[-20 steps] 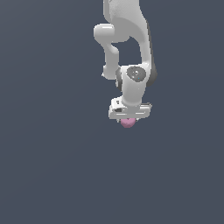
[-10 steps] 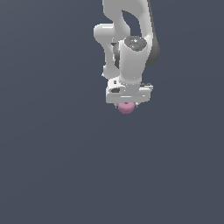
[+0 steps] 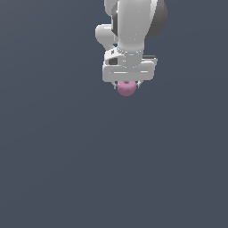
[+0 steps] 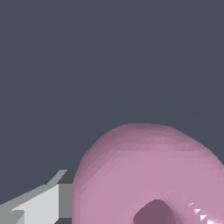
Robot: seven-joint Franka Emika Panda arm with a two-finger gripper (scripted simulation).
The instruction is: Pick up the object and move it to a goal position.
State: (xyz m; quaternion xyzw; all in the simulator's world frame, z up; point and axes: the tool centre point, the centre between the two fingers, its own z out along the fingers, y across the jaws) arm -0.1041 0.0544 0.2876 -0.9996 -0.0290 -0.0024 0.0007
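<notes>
We see the white, blocky two-fingered tool [image 3: 127, 84] at the end of the white Panda arm [image 3: 131, 26], near the top of the exterior view and pointing downward. Just under its wide white body sits the small pink rounded lump with a dimple in its top [image 3: 126, 88], narrower than the tool itself. The lump is tucked up between the short fingers, with only its lower half showing below them, so we read the tool as clamped on it.

In the wrist view the pink lump [image 4: 151, 175] fills the near field, its dark dimple turned toward the camera. One pale grey finger [image 4: 41, 202] lies against its side; we cannot see the opposite finger there.

Around the arm we see only a plain dark blue-grey desk [image 3: 58, 169], with no visible shadow or mark.
</notes>
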